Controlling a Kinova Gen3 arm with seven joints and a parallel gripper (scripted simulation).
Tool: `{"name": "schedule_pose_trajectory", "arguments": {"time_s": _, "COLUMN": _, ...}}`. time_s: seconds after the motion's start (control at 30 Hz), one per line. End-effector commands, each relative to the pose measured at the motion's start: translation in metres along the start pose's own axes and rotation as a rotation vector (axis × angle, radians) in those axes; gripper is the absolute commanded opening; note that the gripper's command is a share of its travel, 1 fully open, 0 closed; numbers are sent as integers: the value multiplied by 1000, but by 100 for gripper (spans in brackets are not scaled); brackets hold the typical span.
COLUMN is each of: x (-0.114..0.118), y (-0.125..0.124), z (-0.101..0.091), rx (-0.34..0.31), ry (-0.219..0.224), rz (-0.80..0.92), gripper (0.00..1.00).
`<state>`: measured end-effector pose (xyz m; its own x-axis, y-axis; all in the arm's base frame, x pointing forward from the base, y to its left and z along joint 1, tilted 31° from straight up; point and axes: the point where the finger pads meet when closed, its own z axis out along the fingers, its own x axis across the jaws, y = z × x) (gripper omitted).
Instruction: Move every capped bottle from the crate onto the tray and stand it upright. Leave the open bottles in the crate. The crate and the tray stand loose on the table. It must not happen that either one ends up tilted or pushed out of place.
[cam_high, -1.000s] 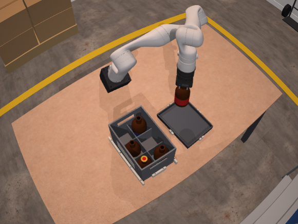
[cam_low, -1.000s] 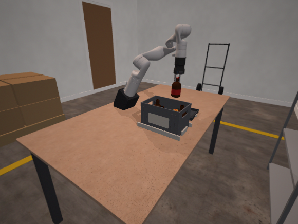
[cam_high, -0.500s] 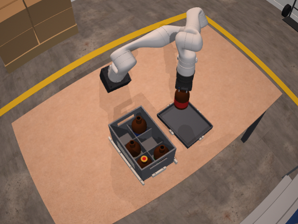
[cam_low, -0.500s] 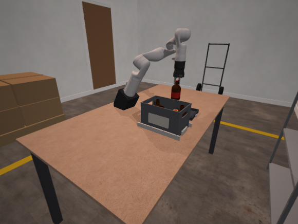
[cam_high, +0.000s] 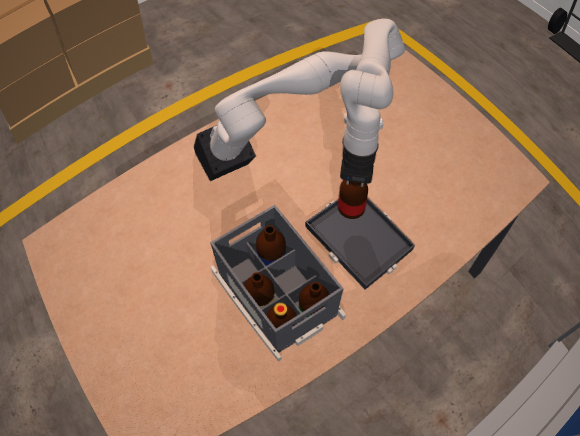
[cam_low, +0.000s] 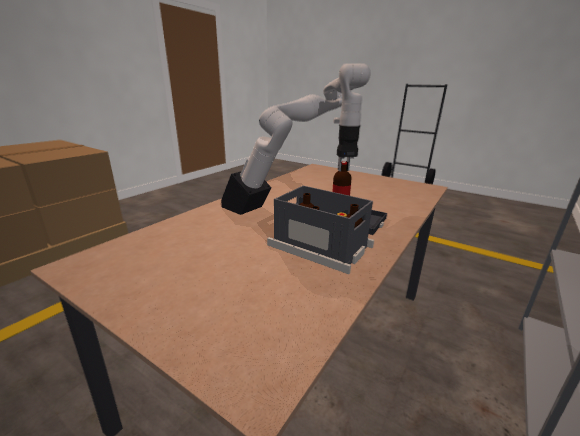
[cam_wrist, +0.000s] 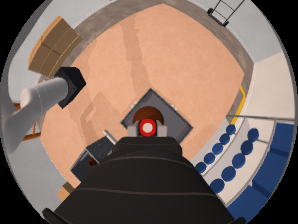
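Note:
My gripper (cam_high: 354, 183) is shut on the neck of a brown capped bottle with a red label (cam_high: 352, 201). It holds the bottle upright at the far corner of the dark tray (cam_high: 360, 242); I cannot tell if the base touches the tray. The bottle also shows in the side view (cam_low: 342, 182), behind the crate. The wrist view shows its red cap (cam_wrist: 148, 127) over the tray. The grey crate (cam_high: 276, 276) holds three open brown bottles (cam_high: 270, 242) (cam_high: 258, 287) (cam_high: 313, 295) and one capped bottle with a yellow and red cap (cam_high: 280, 310) at its near end.
The arm's black base (cam_high: 224, 155) stands on the table behind the crate. Cardboard boxes (cam_high: 60, 50) stand off the table at the far left. A hand truck (cam_low: 415, 132) stands behind the table. The table edge is close to the tray's right side.

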<state>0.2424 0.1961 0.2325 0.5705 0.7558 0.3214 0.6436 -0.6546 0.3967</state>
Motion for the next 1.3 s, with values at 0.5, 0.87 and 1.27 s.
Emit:
{"name": "schedule_pose_trajectory", "arguments": {"time_s": 0.5, "x": -2, "y": 1, "z": 30, "rx": -3, "ry": -5, "rz": 3, "gripper": 0}}
{"name": "schedule_pose_trajectory", "arguments": {"time_s": 0.87, "x": -1, "y": 0, "z": 43, "rx": -1, "ry": -3, "rz": 2, "gripper": 0}}
{"name": "schedule_pose_trajectory", "arguments": {"time_s": 1.27, "x": -3, "y": 1, "z": 58, "rx": -4, "ry": -6, "rz": 3, "gripper": 0}}
